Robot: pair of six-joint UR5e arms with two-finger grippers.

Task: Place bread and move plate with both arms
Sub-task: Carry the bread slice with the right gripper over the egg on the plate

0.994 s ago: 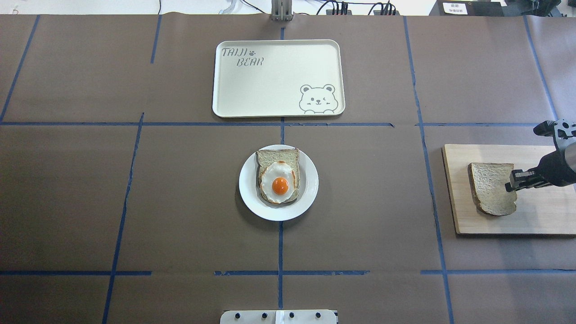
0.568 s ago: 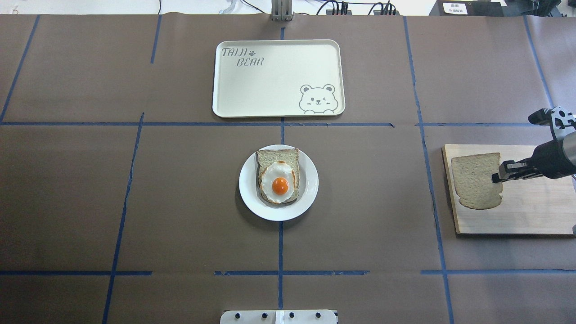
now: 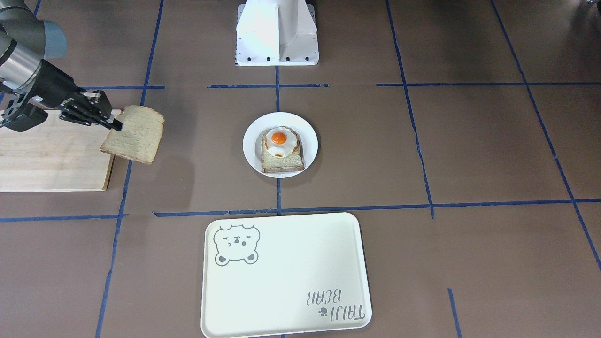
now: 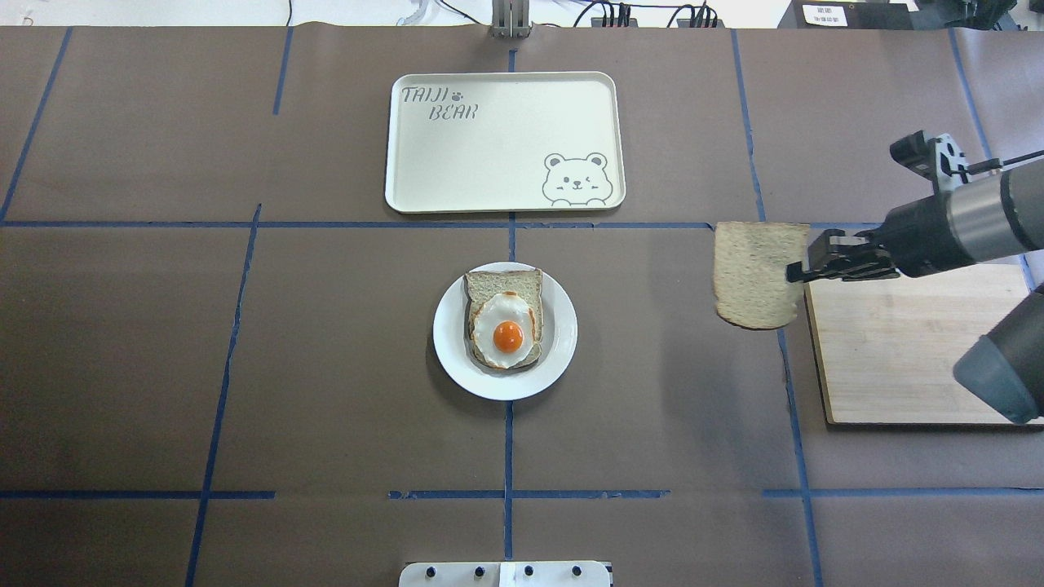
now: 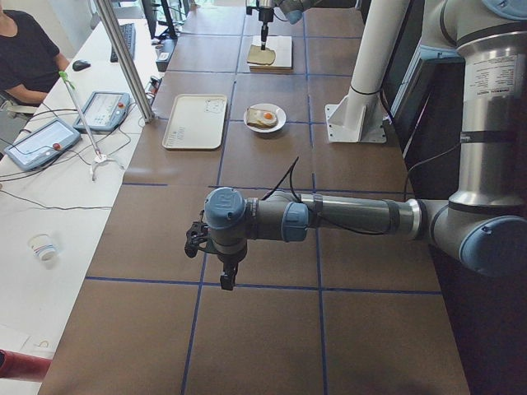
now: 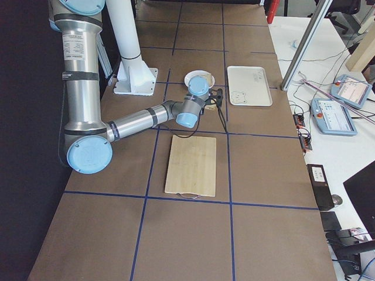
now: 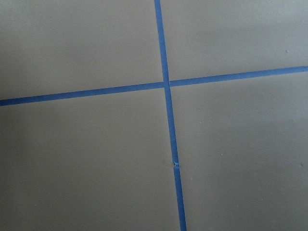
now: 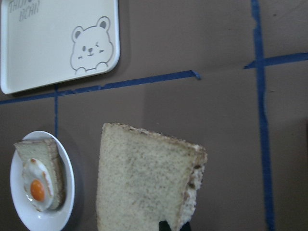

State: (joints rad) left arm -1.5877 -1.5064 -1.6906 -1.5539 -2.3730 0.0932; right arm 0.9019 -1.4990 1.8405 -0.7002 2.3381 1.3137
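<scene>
1. The bench (image 4: pixel 326 342) is covered in brown paper. Lines of blue tape (image 4: pixel 507 456) divide it into large rectangles.
2. The right tool (image 4: pixel 795 273) is clamped on one edge of the bread slice (image 4: pixel 752 273). The slice is raised above the bench, just past the wooden cutting board (image 4: pixel 897 359) on the plate's side. It hangs over a tape line and throws a shadow on the paper.
3. The white plate (image 4: pixel 449 342) sits at mid-bench on a tape line, well apart from the held slice. It carries an egg-topped toast (image 4: pixel 506 326).
4. A cream bear tray (image 4: pixel 506 143) lies beyond the plate, on the side away from the robot's white base (image 3: pixel 277 33).
5. The left tool (image 5: pixel 224 278) points down over the paper at the robot's left end of the bench. I cannot tell whether its fingers are apart or together. Its wrist camera shows only a tape crossing.
6. Along the operators' side runs a white side bench (image 5: pixel 49 197) with two teach pendants (image 5: pixel 37 144), cables and a paper cup (image 5: pixel 43 247). A person in a dark top (image 5: pixel 25 53) sits there, and a slanted aluminium post (image 5: pixel 123 58) stands nearby.
</scene>
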